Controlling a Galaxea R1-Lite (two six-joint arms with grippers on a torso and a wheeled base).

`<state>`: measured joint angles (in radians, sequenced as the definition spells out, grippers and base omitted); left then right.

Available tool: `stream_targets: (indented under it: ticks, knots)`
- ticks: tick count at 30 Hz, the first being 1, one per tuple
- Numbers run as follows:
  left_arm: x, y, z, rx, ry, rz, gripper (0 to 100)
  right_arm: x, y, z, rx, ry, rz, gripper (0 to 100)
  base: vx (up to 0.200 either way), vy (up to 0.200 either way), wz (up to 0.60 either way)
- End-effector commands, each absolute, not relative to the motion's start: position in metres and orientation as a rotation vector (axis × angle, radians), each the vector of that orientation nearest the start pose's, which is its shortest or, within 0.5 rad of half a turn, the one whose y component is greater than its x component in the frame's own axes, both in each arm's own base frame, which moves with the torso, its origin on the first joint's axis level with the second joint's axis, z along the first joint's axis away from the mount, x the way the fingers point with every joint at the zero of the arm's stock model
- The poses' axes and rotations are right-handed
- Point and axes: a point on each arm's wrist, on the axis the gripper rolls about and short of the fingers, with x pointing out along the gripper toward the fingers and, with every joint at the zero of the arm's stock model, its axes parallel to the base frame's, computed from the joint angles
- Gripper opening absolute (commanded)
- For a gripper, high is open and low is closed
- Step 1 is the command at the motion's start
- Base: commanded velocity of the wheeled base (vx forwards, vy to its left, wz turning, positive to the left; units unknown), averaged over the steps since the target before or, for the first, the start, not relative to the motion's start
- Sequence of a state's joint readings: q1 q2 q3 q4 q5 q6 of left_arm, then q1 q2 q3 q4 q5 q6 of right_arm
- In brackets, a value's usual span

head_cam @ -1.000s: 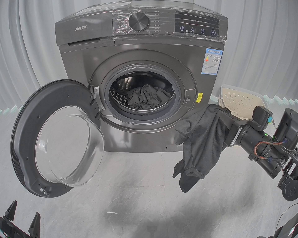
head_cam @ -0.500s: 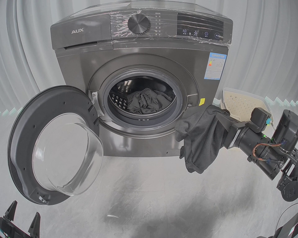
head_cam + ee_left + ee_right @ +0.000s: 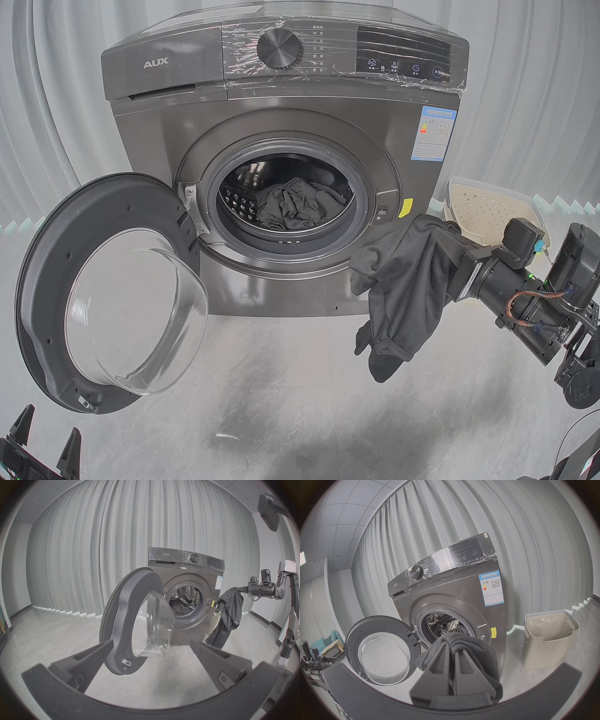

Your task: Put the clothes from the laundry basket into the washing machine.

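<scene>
The grey washing machine stands ahead with its round door swung open to the left. A crumpled dark garment lies inside the drum. My right gripper is shut on a second dark grey garment, which hangs in the air to the lower right of the drum opening, beside the machine's front. That hanging garment also shows in the left wrist view. My left gripper is open, low at the near left, well short of the door. The cream laundry basket stands to the right of the machine.
The pale floor in front of the machine is bare. The open door juts out toward me on the left. Pleated curtains line the wall behind the machine.
The head camera moved closer to the machine early on. The hanging garment swung up and bunched half a second ago, then dropped loose again; the right arm barely shifted. The left gripper stayed still.
</scene>
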<state>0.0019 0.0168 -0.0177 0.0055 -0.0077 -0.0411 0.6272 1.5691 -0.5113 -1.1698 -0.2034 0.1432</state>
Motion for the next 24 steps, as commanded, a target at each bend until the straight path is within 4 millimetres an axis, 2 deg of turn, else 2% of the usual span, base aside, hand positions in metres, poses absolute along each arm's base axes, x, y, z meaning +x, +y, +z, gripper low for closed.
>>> stream_targets:
  ticks: [1,5,11,14,15,17,18,21,23,24]
  knots:
    - [-0.023,0.000,0.076,-0.034,0.002,-0.005,100,0.202,0.153,0.193,0.183,-0.059,0.469,0,0.000,0.000,0.00]
    - [-0.023,0.000,0.075,0.002,0.003,-0.015,100,0.193,0.165,0.194,0.185,-0.053,0.524,0,0.000,0.000,0.00]
    - [-0.023,-0.001,0.075,0.009,0.005,-0.020,100,0.193,0.184,0.204,0.212,-0.078,0.558,0,0.000,0.000,0.00]
    - [-0.023,-0.001,0.076,0.012,0.000,-0.029,100,0.195,0.192,0.206,0.241,-0.078,0.555,0,0.000,0.000,0.00]
    - [-0.023,-0.001,0.075,0.020,0.000,-0.038,100,0.201,0.202,0.205,0.274,-0.066,0.560,0,0.000,0.000,0.00]
    - [-0.023,-0.001,0.075,0.025,0.000,-0.038,100,0.203,0.204,0.205,0.281,-0.066,0.560,0,0.000,0.000,0.00]
    - [-0.023,-0.001,0.075,0.023,0.000,-0.035,100,0.211,0.212,0.206,0.296,-0.071,0.561,0,0.000,0.000,0.00]
    - [-0.024,-0.001,0.080,0.010,-0.031,-0.029,100,0.213,0.215,0.205,0.296,-0.071,0.561,0,0.000,0.000,0.00]
    - [-0.033,-0.002,0.133,-0.015,-0.216,-0.047,100,0.216,0.219,0.206,0.311,-0.074,0.567,0,0.000,0.000,0.00]
    - [-0.033,-0.002,0.146,-0.014,-0.218,-0.074,100,0.215,0.222,0.206,0.322,-0.074,0.579,0,0.000,0.000,0.00]
